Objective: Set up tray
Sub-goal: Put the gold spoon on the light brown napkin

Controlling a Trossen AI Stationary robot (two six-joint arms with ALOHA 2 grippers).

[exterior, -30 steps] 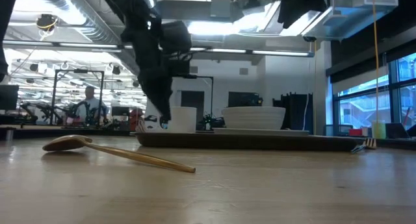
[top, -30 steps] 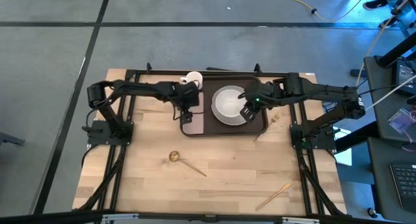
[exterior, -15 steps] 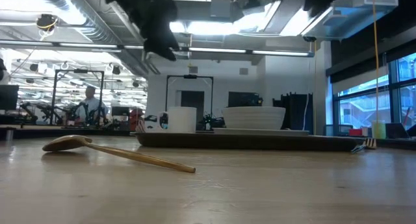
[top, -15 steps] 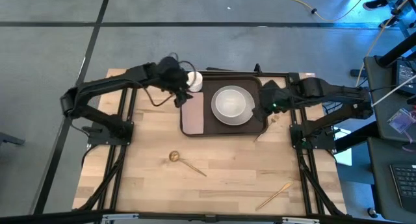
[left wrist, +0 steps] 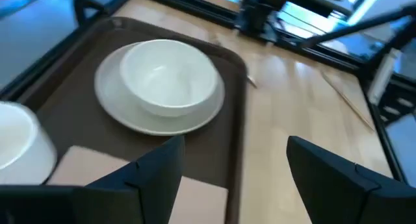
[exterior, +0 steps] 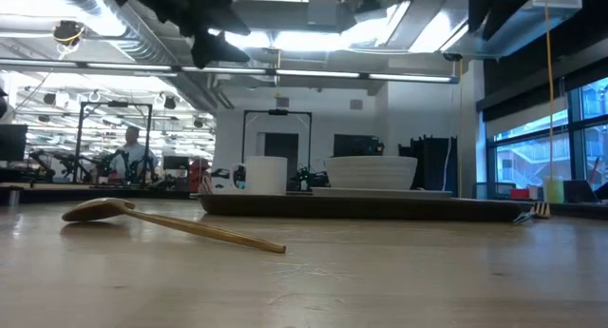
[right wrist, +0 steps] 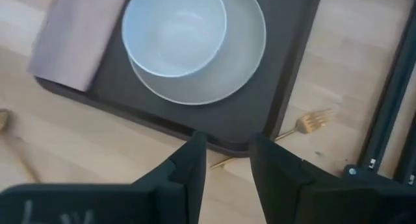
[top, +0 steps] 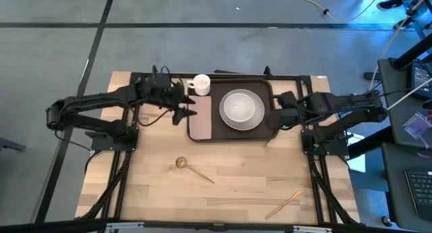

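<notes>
The dark brown tray (top: 270,91) lies at the table's far middle. On it stand a white plate (top: 255,119) with a white bowl (top: 240,106), a tan-pink napkin (top: 200,123) lying flat on its left part, and a white mug (top: 200,84) at its far left corner. My left gripper (top: 185,109) hangs open, above and just left of the tray's left rim, touching nothing; its fingers (left wrist: 156,169) stand wide apart. My right gripper (top: 279,118) hovers over the tray's right rim (right wrist: 260,136), its fingers (right wrist: 188,162) a little apart with nothing between them.
A gold fork (right wrist: 305,123) lies on the wood by the tray's near right corner. A gold spoon (top: 192,169) lies near the table's middle, and another gold piece of cutlery (top: 285,202) lies at the near right. Black frame rails run along the table's far edge.
My left gripper has risen off the napkin, tipping up from pointing down. My right gripper has pulled back from over the plate toward the table's right edge and rolled. The napkin has stayed flat on the tray.
</notes>
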